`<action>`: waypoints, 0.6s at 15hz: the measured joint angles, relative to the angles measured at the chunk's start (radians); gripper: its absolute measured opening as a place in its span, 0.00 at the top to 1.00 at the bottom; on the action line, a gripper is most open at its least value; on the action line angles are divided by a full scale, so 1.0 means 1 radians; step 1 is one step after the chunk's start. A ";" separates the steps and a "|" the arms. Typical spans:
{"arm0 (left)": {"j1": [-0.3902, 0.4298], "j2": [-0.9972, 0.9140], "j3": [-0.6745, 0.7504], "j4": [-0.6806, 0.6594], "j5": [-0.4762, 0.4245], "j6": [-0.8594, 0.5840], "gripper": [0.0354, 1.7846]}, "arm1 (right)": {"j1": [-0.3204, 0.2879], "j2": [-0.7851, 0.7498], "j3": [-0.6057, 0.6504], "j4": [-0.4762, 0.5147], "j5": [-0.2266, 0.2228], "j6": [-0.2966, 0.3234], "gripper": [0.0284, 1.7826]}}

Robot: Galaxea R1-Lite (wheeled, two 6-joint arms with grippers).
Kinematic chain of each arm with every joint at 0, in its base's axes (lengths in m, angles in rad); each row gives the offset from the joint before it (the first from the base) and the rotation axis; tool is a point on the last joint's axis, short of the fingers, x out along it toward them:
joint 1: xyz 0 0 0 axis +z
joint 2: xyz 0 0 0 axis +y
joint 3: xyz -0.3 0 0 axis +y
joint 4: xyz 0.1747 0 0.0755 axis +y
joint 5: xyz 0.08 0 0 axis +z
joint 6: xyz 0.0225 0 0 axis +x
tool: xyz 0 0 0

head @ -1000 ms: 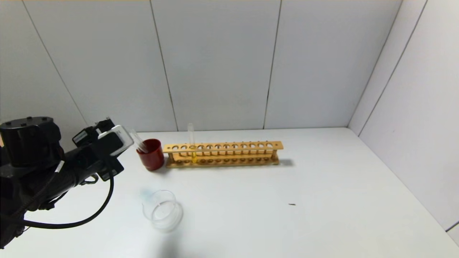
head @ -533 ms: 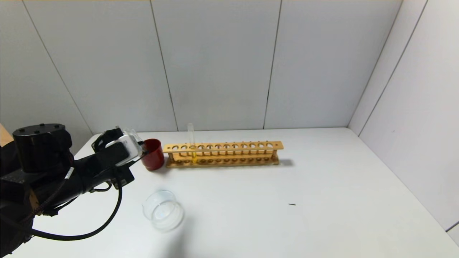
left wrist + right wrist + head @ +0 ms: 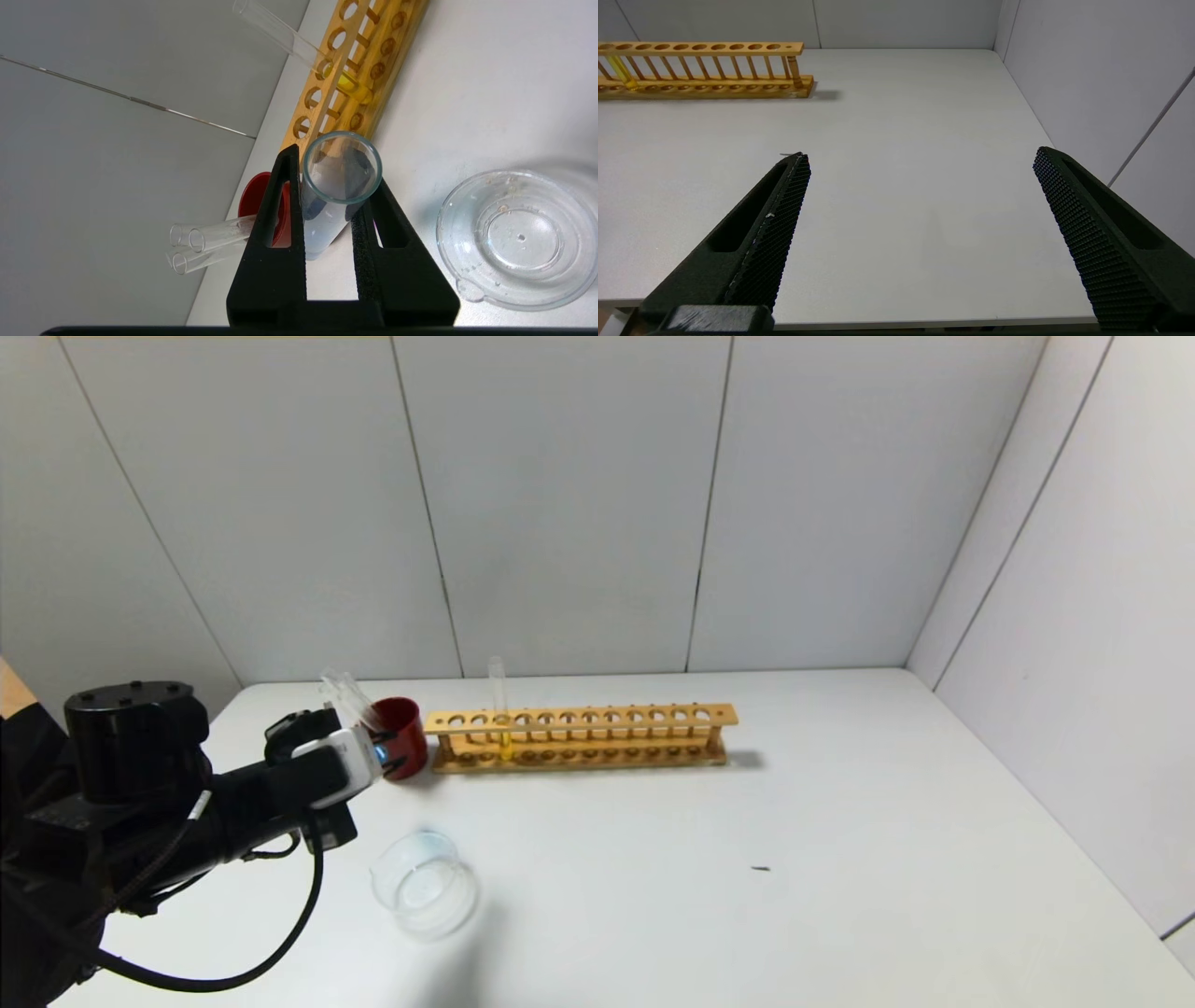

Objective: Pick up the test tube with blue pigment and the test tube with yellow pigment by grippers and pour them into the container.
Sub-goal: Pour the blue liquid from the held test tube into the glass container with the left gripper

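My left gripper (image 3: 376,752) is shut on the test tube with blue pigment (image 3: 327,205), just left of the red cup and behind the container. The tube's open mouth faces the wrist camera and pale blue liquid sits lower down; a blue spot shows between the fingers in the head view. The container (image 3: 425,887) is a low clear glass dish with a faint bluish tint, and it also shows in the left wrist view (image 3: 518,238). The test tube with yellow pigment (image 3: 501,714) stands in the wooden rack (image 3: 579,737). My right gripper (image 3: 922,156) is open and empty over bare table.
A dark red cup (image 3: 403,739) with plain clear tubes (image 3: 344,693) leaning out of it stands at the rack's left end, close to my left gripper. A small dark speck (image 3: 761,869) lies on the white table. Grey walls close in the back and right.
My left arm has moved right and down, from left of the red cup to right beside it, nearer the dish. The rack, cup and dish have not moved.
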 joint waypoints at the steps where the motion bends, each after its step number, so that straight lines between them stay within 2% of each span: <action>1: 0.000 0.002 0.001 0.000 0.000 0.023 0.83 | 0.000 0.000 0.000 0.000 0.000 0.000 0.02; 6: -0.002 0.012 -0.004 -0.013 -0.045 0.181 0.83 | 0.000 0.000 0.000 0.000 0.000 0.000 0.02; 9: -0.003 0.018 0.011 -0.017 -0.073 0.197 0.83 | 0.000 0.000 0.000 0.000 0.000 0.000 0.02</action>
